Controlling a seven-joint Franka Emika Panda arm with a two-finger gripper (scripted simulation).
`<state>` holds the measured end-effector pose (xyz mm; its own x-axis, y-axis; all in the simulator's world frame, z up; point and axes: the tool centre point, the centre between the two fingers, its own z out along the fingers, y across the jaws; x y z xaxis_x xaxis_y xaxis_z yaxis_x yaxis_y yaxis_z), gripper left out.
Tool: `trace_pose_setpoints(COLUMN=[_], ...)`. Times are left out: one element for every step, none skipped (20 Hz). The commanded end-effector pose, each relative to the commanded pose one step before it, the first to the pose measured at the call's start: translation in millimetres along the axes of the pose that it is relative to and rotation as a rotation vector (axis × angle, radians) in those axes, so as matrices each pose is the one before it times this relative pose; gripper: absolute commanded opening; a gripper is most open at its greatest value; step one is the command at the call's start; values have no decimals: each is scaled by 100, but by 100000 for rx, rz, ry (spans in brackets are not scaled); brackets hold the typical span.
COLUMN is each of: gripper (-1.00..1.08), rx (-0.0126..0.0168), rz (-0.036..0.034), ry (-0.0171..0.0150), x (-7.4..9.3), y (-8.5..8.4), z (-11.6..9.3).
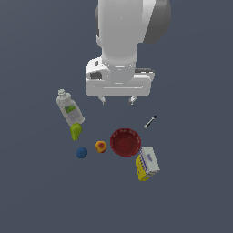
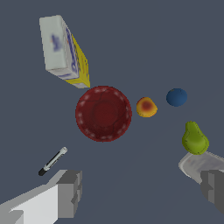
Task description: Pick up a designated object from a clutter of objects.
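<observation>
- Overhead, the pincer (image 1: 118, 99) hangs spread wide and empty, above the clutter, touching nothing.
- Red bowl (image 1: 125, 142) sits upright on the tabletop (image 1: 191, 200), between the orange ball (image 1: 100, 146) on the exterior view's left and the yellow-white box (image 1: 147, 164) on its right.
- Marker (image 1: 150, 122) lies apart, farther back.

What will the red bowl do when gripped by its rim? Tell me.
The red bowl looks rigid, so it probably won't flex. Its wide, shallow shape sitting upright suggests it may tilt if lifted from one side. The nearby yellow-white box could get nudged.
</observation>
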<state>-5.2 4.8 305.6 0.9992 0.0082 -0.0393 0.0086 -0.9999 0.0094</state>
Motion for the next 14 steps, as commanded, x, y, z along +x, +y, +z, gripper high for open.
trace_pose_setpoints(gripper=[28, 28, 28, 28, 28, 28, 28, 28, 28, 28, 28, 28, 28, 28], rx=[0, -60, -172, -275, -328, -251, -143, -48, 35, 81, 113, 152, 192, 236], rz=[0, -135, -398, -640, -778, -615, -370, -140, 87, 242, 379, 534, 679, 827], ry=[0, 44, 130, 209, 254, 201, 121, 46, -28, -79, -124, -175, -224, -275], x=[0, 12, 33, 48, 49, 26, 4, -7, -2, 15, 42, 68, 87, 101], y=[1, -12, -37, -56, -60, -39, -20, -10, 11, 3, -2, -3, -9, -9], z=[0, -37, -108, -171, -199, -147, -79, -23, 20, 36, 41, 51, 64, 82])
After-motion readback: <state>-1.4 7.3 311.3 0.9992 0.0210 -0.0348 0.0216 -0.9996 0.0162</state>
